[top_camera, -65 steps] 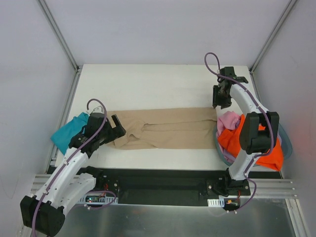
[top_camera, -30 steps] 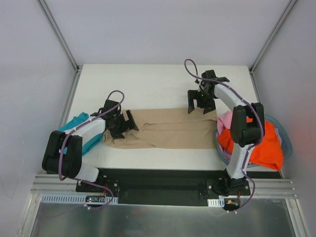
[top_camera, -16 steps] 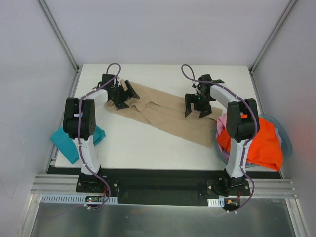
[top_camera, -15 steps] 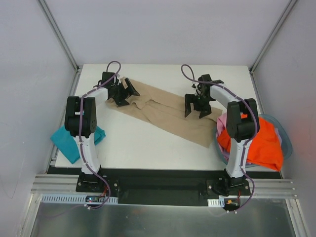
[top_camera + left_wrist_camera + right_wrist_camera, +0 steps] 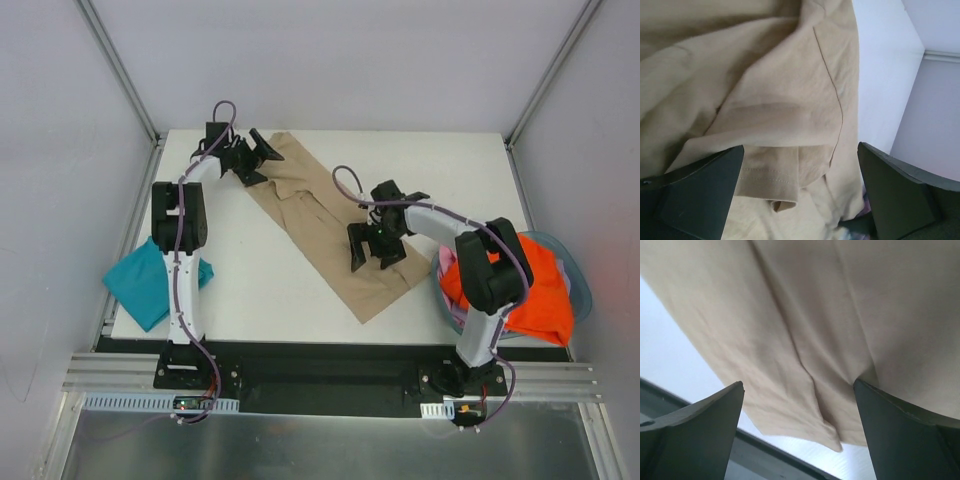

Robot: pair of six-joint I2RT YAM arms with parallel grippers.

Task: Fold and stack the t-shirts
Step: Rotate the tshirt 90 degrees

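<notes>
Tan t-shirt [image 5: 320, 215]: is being kept flat on the worktop [image 5: 440, 170] as a long narrow band lying slantwise. One end is pointing far and left, the other near and right. This is judged to be the layout for a further fold.
Left pincer [image 5: 254, 160]: is being held with its jaws wide apart at the far left end of the tan t-shirt, and nothing is being clamped. In its wrist view a hem and a small tuck of cloth [image 5: 780, 75] are being framed between the fingers [image 5: 700, 192]. Whether the tips are being pressed into the cloth cannot be told.
Right pincer [image 5: 372, 252]: is being held fully spread over the near right part of the tan t-shirt, gripping nothing. A lengthwise crease in the cloth [image 5: 840, 315] is being straddled by the fingers [image 5: 690, 440].
Reason for the two stations: one pincer is being kept toward each end of the tan t-shirt, probably so that the band can be squared or doubled over.
Teal t-shirt [image 5: 140, 285]: is being left folded flat well apart from the tan t-shirt, to its near left. Whether it is finished or waiting cannot be told.
Orange t-shirt [image 5: 535, 300] and pink t-shirt [image 5: 444, 262]: are being kept bunched in the basket [image 5: 583, 290], just beside the tan t-shirt's near right end, and are judged unfolded.
</notes>
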